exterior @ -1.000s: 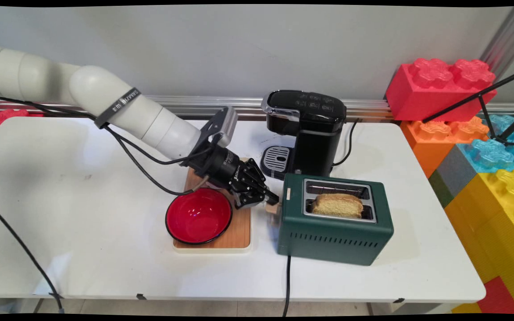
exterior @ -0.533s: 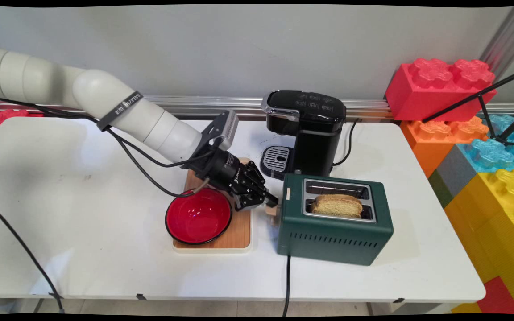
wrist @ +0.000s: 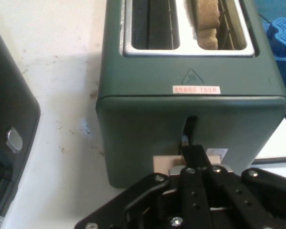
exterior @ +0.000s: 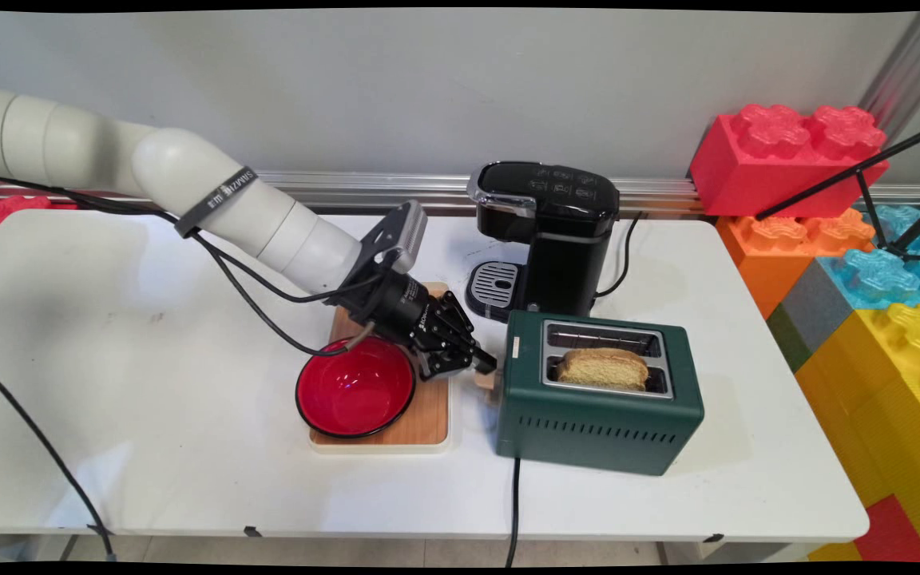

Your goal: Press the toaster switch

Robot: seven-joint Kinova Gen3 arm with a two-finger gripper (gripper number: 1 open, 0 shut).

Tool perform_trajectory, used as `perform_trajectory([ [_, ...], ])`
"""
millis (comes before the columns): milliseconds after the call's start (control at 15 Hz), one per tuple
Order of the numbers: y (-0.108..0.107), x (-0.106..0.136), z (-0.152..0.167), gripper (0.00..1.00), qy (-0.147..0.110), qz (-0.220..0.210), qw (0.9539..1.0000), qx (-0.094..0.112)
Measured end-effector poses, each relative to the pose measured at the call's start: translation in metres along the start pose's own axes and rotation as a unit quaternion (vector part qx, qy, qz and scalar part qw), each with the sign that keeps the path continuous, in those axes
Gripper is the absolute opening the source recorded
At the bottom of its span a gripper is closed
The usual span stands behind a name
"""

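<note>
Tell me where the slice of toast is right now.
The toast stands in the near slot of the green toaster, right of centre on the table in the main view, just in front of the black coffee machine.

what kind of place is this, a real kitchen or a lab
Most likely a lab mock-up of a kitchen: a green toaster and black coffee maker stand on a plain white table, with giant toy building blocks stacked beside it and the robot's gripper at the toaster's lever.

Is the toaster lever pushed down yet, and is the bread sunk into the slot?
Lever is partway down its slot, under the gripper. The bread still sticks above the toaster top.
</note>
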Motion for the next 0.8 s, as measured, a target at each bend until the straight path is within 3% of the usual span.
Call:
perform_trajectory([
  [800,-0.0009,-0.0030,0.0037,0.00,-0.007,0.000,1.0000,0.000],
])
